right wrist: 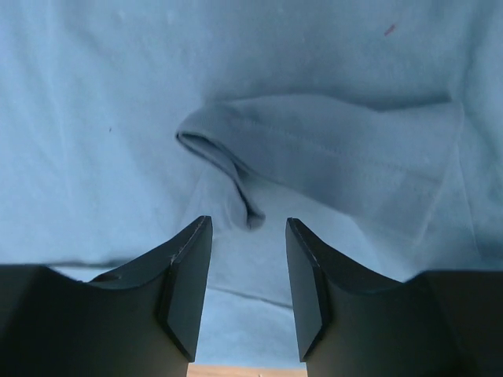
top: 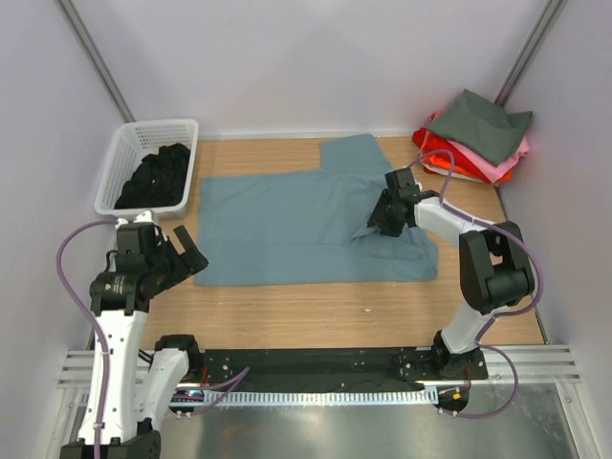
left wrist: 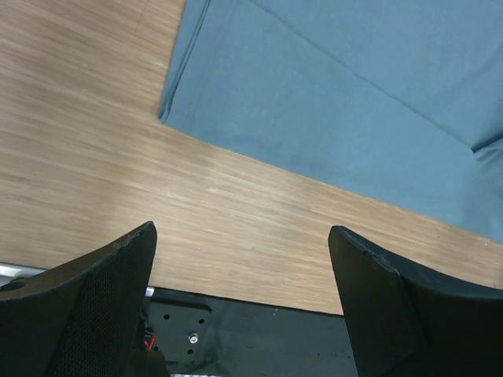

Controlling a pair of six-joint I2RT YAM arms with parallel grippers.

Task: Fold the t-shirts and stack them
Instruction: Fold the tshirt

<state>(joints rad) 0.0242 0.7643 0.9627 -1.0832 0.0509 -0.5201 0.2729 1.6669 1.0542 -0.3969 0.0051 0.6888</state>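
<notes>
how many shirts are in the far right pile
4 show: dark grey shirt on top, pink shirt beneath, red shirt and orange shirt edges lowest; more may be hidden.

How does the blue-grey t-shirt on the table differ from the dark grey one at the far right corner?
The blue-grey t-shirt lies spread across the middle of the table; the dark grey t-shirt is folded compact. The blue-grey one rests on bare wood; the dark grey one tops a pile of pink and orange shirts. The open right gripper is over the blue-grey one; none is near the dark grey one. Both are plain cloth.
</notes>
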